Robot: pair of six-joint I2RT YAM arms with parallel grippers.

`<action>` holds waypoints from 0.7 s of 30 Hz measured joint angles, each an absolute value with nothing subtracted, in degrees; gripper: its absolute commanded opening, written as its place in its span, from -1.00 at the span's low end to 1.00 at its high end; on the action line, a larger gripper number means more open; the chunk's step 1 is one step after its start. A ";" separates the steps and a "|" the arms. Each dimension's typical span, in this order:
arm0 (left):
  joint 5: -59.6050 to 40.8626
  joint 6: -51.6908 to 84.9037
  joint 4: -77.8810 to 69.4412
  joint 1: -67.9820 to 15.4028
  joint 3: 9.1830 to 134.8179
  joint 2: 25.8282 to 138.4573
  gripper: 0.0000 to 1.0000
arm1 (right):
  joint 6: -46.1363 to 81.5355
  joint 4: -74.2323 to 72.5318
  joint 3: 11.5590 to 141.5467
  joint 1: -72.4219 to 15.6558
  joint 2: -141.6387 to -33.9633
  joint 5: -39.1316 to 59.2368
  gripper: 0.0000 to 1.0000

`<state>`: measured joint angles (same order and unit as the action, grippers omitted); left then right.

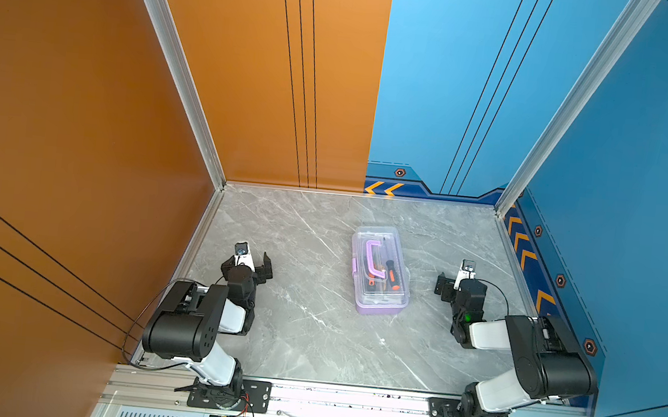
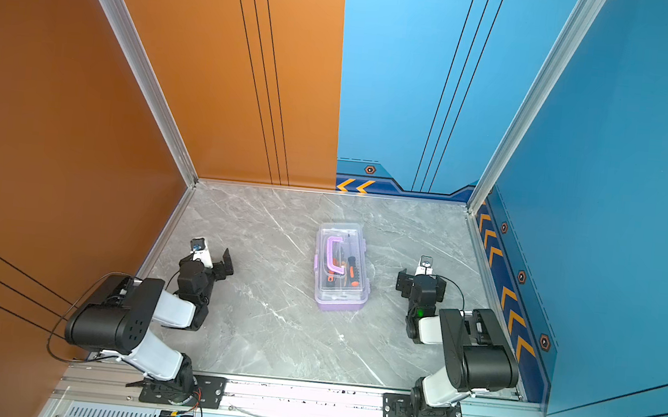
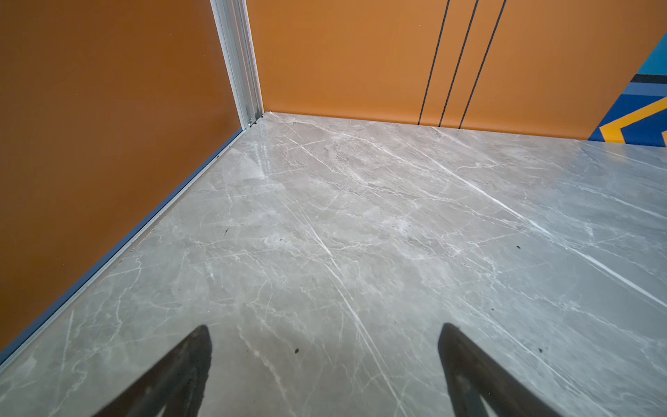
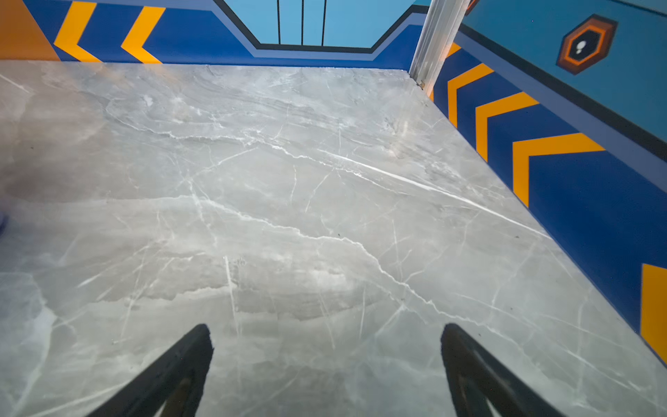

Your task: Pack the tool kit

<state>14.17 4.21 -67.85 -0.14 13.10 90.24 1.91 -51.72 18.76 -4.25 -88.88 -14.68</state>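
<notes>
The grey table (image 1: pixel 290 339) carries nothing loose that I can see, which I take as the reason both my arms sit folded back at the lower left and lower right of both top views. The case (image 1: pixel 380 270) lies just right of centre, its clear lid down, so the packing looks finished to me. Through the lid I make out the purple handle (image 1: pixel 373 259) and an orange-and-black screwdriver (image 1: pixel 392 274); the other tools are too small to tell. My left pincer (image 1: pixel 252 263) and right pincer (image 1: pixel 455 287) are both spread wide and hold nothing. The case lies between them, touching neither and nearer the right one.
</notes>
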 measured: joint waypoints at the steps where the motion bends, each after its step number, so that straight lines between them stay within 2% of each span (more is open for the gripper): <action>1: 14.35 4.08 -67.46 -0.21 13.58 90.24 0.96 | 2.13 -51.66 19.55 -3.77 -88.88 -14.28 1.00; 7: 14.48 3.64 -63.48 -0.45 17.34 90.21 0.96 | 2.55 -53.08 20.32 -2.94 -88.88 -11.70 1.00; 21: 14.46 2.98 -60.95 -0.45 17.45 90.21 0.96 | 2.57 -52.71 20.53 -2.57 -88.88 -9.17 1.00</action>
